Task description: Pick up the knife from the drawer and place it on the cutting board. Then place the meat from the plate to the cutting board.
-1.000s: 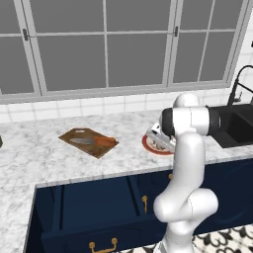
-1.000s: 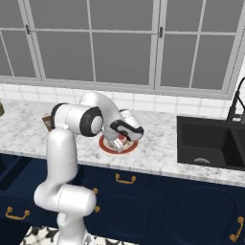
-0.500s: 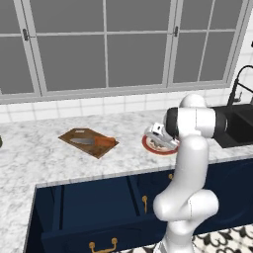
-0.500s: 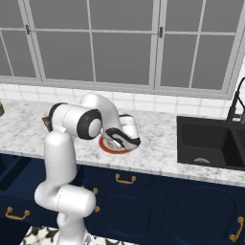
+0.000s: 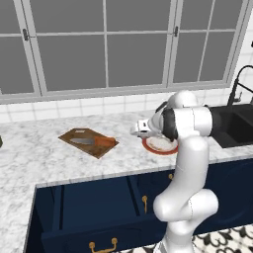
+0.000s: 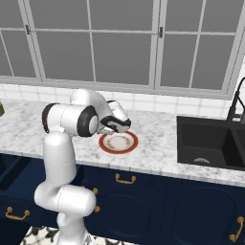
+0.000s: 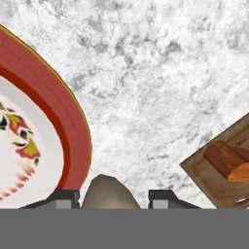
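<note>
Meat (image 7: 108, 193) | held in end effector (image 7: 114, 197) | beside plate (image 7: 73, 131)

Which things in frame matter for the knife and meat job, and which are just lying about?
Job:
- knife
- cutting board
- meat
- plate
- drawer

Lying about:
- sink
- windows

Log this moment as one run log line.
knife: on cutting board | meat: between fingers | plate: bare | drawer: open
</note>
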You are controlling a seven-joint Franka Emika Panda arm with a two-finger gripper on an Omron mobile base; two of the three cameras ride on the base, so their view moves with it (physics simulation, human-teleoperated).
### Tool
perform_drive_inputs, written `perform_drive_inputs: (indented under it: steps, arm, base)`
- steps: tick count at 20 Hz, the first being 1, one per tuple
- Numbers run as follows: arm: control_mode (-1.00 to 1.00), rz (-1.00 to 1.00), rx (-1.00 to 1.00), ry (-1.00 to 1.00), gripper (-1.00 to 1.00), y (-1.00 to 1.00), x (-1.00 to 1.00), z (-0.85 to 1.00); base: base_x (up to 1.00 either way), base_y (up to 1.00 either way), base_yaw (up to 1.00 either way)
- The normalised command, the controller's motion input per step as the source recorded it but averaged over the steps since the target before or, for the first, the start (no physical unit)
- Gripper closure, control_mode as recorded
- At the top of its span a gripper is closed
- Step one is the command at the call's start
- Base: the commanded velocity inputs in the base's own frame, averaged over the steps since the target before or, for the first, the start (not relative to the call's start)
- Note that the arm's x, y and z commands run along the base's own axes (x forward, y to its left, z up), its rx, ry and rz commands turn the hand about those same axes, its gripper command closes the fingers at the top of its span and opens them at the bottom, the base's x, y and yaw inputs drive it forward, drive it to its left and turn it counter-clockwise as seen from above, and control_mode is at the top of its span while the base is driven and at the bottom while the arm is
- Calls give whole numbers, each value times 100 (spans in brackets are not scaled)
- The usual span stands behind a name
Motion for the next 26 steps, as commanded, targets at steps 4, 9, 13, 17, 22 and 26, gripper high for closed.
perform_drive_inputs:
  steps: [4, 9, 13, 17, 22, 26]
  arm:
    - [-100, 70, 9, 19, 100, 19, 77, 100]
    - [-100, 65, 12, 33, 100, 50, 84, 88]
    - [-100, 35, 18, 35, 100, 46, 92, 4]
    - [-100, 30, 3, 26, 100, 54, 91, 47]
    - [-100, 32, 0, 31, 100, 46, 100, 77]
    - [-100, 32, 0, 34, 100, 46, 100, 75]
  base:
    - [0, 0, 0]
    - [0, 0, 0]
    - [0, 0, 0]
    - [0, 0, 0]
    - [0, 0, 0]
    - [0, 0, 0]
